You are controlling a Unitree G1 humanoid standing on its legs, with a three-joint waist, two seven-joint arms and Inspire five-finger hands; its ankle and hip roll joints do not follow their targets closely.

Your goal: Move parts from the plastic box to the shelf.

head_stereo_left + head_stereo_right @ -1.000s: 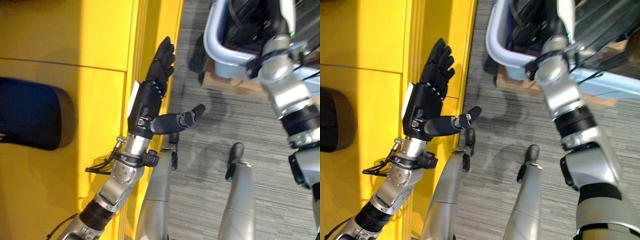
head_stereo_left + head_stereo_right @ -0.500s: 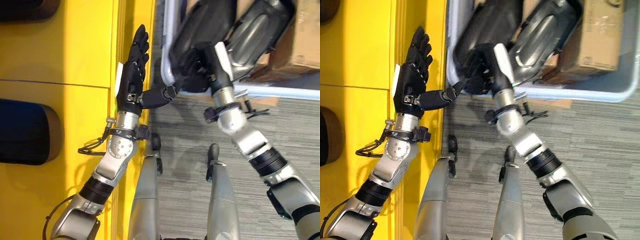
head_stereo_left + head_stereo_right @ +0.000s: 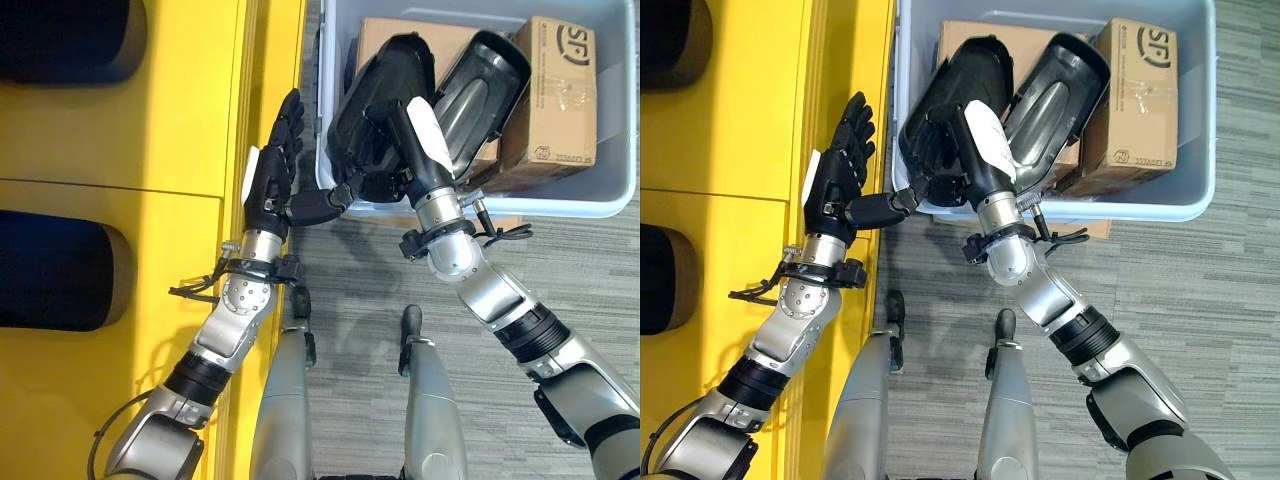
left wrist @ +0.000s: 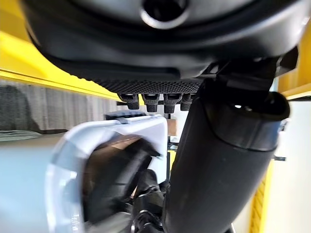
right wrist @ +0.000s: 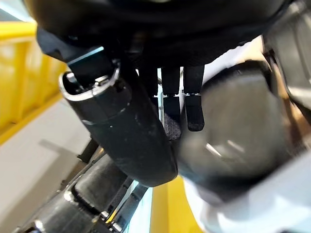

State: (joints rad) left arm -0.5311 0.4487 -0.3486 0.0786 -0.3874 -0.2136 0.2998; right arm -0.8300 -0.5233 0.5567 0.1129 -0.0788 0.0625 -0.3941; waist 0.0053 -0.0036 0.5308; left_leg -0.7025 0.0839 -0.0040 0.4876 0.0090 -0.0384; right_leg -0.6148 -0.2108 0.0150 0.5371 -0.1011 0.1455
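A pale blue plastic box [image 3: 560, 205] stands on the floor with two black moulded parts leaning in it: a left one [image 3: 385, 75] and a right one [image 3: 485, 80]. My right hand [image 3: 415, 135] lies on the left part [image 5: 233, 136], and its curled fingers [image 5: 192, 107] rest against the part's surface. To the left of the box, my left hand [image 3: 272, 175] is held up open. Its thumb [image 3: 320, 200] points at the box's near left corner [image 4: 97, 145]. The yellow shelf [image 3: 130, 220] runs down the left side.
Two cardboard boxes [image 3: 560, 95] [image 3: 385, 30] sit in the plastic box behind the black parts. Dark rounded items [image 3: 55, 270] [image 3: 70, 35] lie on the yellow shelf. Grey carpet [image 3: 560, 260] stretches to the right and in front of the box.
The camera has swung toward the box, which now shows whole. My right hand went from the box's rim onto the left black part. My left hand stays raised and open.
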